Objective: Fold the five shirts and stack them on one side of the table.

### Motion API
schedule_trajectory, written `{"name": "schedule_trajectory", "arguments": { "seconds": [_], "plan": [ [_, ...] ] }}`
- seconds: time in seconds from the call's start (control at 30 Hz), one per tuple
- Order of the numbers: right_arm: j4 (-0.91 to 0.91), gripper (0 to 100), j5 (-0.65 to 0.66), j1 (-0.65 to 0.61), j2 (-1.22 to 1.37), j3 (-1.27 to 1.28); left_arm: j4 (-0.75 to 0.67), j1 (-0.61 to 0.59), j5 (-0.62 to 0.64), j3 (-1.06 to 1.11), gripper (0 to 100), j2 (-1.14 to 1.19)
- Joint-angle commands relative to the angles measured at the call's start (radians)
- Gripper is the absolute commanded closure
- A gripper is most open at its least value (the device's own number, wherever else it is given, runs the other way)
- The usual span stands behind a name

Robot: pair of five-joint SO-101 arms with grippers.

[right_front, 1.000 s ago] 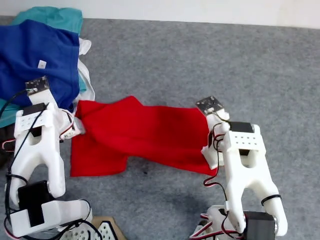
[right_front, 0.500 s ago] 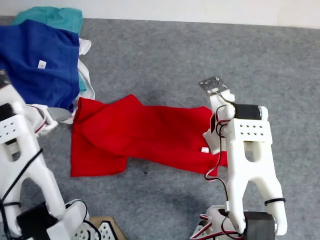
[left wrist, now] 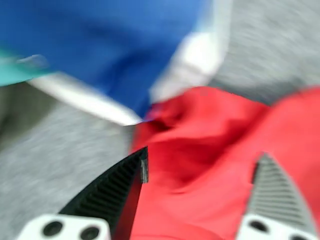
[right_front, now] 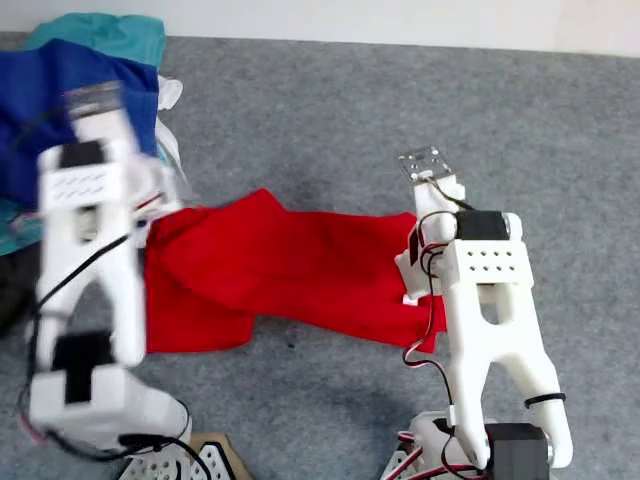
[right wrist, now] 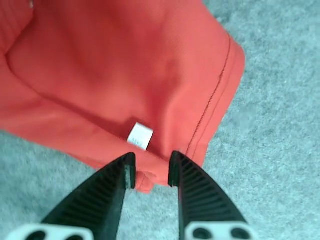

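Observation:
A red shirt point(right_front: 290, 270) lies spread across the middle of the grey table, crumpled at its left end. My left gripper point(right_front: 165, 200) hovers over that left end, beside the blue shirt; in the left wrist view it point(left wrist: 202, 167) stands wide open above the red shirt point(left wrist: 210, 140), holding nothing. My right gripper point(right_front: 412, 285) is at the shirt's right end. In the right wrist view it point(right wrist: 150, 167) is open by a narrow gap over the hem of the red shirt point(right wrist: 115, 75), near a small white tag point(right wrist: 139, 135).
A pile at the back left holds a blue shirt point(right_front: 30, 110), a teal one point(right_front: 110, 35) and a white one point(right_front: 168, 95). The grey table point(right_front: 400, 110) runs bare to the back and right. A perforated board point(right_front: 210, 462) sits at the front edge.
My left arm swung out to the left and then back over the red shirt's left end. My right arm moved forward a little over the right hem. The shirt barely shifted.

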Motion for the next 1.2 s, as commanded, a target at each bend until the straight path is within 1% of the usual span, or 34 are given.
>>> {"name": "schedule_trajectory", "arguments": {
  "seconds": [0.0,0.07,0.13,0.2,0.33,0.4,0.47,0.57,0.7,0.8,0.87,0.97,1.17],
  "plan": [
    [-0.062,88.2,-0.074,-0.01,-0.033,0.018,0.098,0.117,0.003,-0.289,85,0.194],
    [-0.114,88.2,-0.1,-0.012,-0.035,0.053,0.123,0.147,0.003,-0.403,90,0.295],
    [-0.168,88.2,-0.11,-0.022,-0.035,0.085,0.14,0.173,-0.003,-0.513,92,0.392],
    [-0.2,88.2,-0.109,-0.028,-0.035,0.114,0.157,0.194,-0.005,-0.621,90,0.479],
    [-0.229,88.2,-0.107,-0.028,-0.035,0.136,0.213,0.24,-0.005,-0.825,80,0.627],
    [-0.242,88.2,-0.107,-0.028,-0.033,0.145,0.239,0.274,-0.005,-0.914,76,0.687],
    [-0.248,88.2,-0.107,-0.028,-0.031,0.153,0.249,0.305,-0.005,-0.992,76,0.74],
    [-0.249,88.2,-0.107,-0.028,-0.027,0.156,0.25,0.346,-0.006,-1.086,78,0.811],
    [-0.249,88.2,-0.107,-0.028,-0.025,0.156,0.252,0.371,-0.009,-1.15,81,0.883],
    [-0.249,88.2,-0.109,-0.028,-0.025,0.156,0.252,0.367,-0.055,-1.15,82,0.924],
    [-0.249,88.2,-0.109,-0.028,-0.025,0.156,0.253,0.361,-0.061,-1.148,82,0.947],
    [-0.249,88.2,-0.109,-0.028,-0.025,0.156,0.292,0.357,-0.075,-1.152,82,0.963],
    [-0.251,88.2,-0.109,-0.028,-0.024,0.156,0.298,0.36,-0.075,-1.153,82,0.961]
  ]
}}
